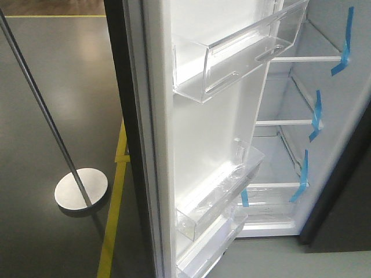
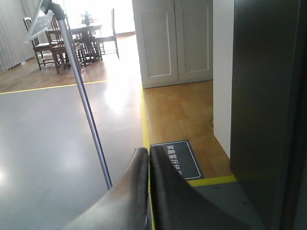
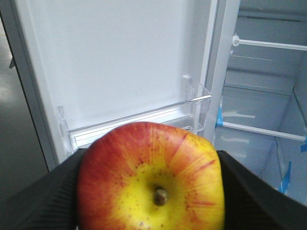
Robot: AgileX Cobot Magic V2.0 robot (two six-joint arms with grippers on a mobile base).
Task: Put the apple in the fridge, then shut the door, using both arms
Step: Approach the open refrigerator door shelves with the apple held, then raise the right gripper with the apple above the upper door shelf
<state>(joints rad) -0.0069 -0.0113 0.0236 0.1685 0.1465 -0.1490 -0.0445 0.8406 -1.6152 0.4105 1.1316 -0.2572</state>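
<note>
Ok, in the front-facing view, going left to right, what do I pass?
Metal pole on its round base → yellow floor tape → open door with clear bins → fridge interior, white shelves → blue tape strips along its right side.

A metal pole (image 1: 39, 98) slants down the front view's left to a round silver base (image 1: 69, 191) near a yellow tape line (image 1: 112, 214). The left wrist view has a dining table (image 2: 88, 28) and chairs (image 2: 45, 45) upper left, white cupboard doors (image 2: 175, 38) top centre, a dark mat (image 2: 180, 160) below

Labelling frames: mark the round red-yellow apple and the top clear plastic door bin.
round red-yellow apple (image 3: 151, 179): right wrist view, yellow patch.
top clear plastic door bin (image 1: 232, 66): front view, front wall.
</note>
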